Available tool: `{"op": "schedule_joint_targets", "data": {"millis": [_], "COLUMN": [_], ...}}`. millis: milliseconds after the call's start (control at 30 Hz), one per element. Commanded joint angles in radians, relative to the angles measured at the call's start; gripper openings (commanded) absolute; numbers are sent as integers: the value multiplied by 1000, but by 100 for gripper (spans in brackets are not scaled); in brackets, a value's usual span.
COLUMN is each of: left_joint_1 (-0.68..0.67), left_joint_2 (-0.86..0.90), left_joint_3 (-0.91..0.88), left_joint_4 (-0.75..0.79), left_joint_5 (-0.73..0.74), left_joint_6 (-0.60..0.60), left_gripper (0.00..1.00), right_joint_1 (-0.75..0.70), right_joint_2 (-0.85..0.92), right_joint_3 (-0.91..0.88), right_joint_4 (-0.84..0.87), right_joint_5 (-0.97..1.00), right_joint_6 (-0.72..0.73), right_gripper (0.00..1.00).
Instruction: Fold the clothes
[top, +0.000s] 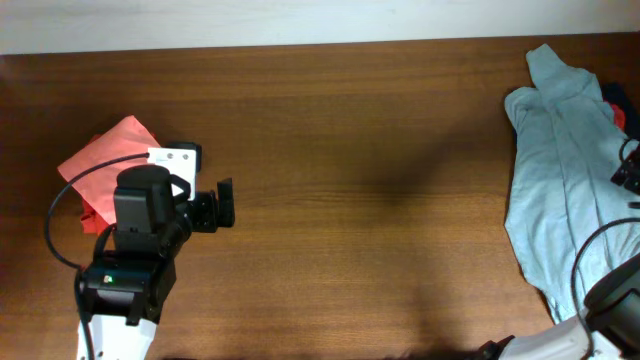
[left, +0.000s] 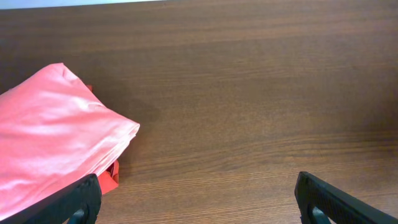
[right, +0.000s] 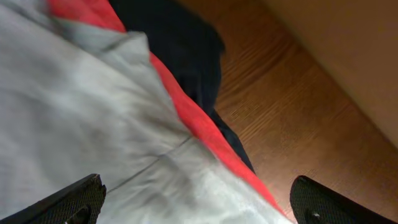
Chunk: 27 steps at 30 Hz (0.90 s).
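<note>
A folded coral-red garment (top: 108, 150) lies at the table's left; it also shows in the left wrist view (left: 50, 137). My left gripper (top: 222, 203) is open and empty just right of it, fingertips apart (left: 199, 202) over bare wood. A large pale grey-blue shirt (top: 560, 170) lies crumpled at the right, over an orange-red garment (right: 199, 124) and a dark navy one (right: 174, 43). My right gripper (right: 196, 202) is open above the shirt (right: 81, 112), holding nothing; in the overhead view it sits at the far right edge (top: 630, 170).
The brown wooden table (top: 360, 180) spans the view, with a pale wall along its far edge. A black cable loops beside the left arm (top: 55, 235), another (top: 590, 250) beside the right arm.
</note>
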<state>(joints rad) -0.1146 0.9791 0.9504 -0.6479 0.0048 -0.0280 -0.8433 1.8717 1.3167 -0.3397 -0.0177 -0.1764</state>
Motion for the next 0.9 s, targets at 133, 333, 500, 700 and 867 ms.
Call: {"op": "schedule_joint_targets", "data": {"millis": [133, 333, 500, 700, 867], "left_joint_1": [6, 6, 6, 6, 6], "left_joint_2": [22, 30, 30, 30, 30], "left_joint_3": [21, 21, 21, 21, 21], "left_joint_4": [0, 3, 3, 3, 3], "left_joint_5": [16, 16, 16, 15, 15], "left_joint_6": [-13, -13, -13, -13, -12], "left_gripper": [99, 99, 99, 99, 99], "right_joint_1": [-16, -16, -16, -16, -13], "right_joint_2": [100, 138, 140, 139, 110], "right_joint_3": [15, 15, 15, 15, 15], "right_joint_4": [69, 92, 102, 101, 90], "right_joint_5": [-84, -84, -84, -84, -88], "right_joint_6": [-97, -100, -100, -99, -34], "right_gripper": [91, 72, 53, 34, 5]}}
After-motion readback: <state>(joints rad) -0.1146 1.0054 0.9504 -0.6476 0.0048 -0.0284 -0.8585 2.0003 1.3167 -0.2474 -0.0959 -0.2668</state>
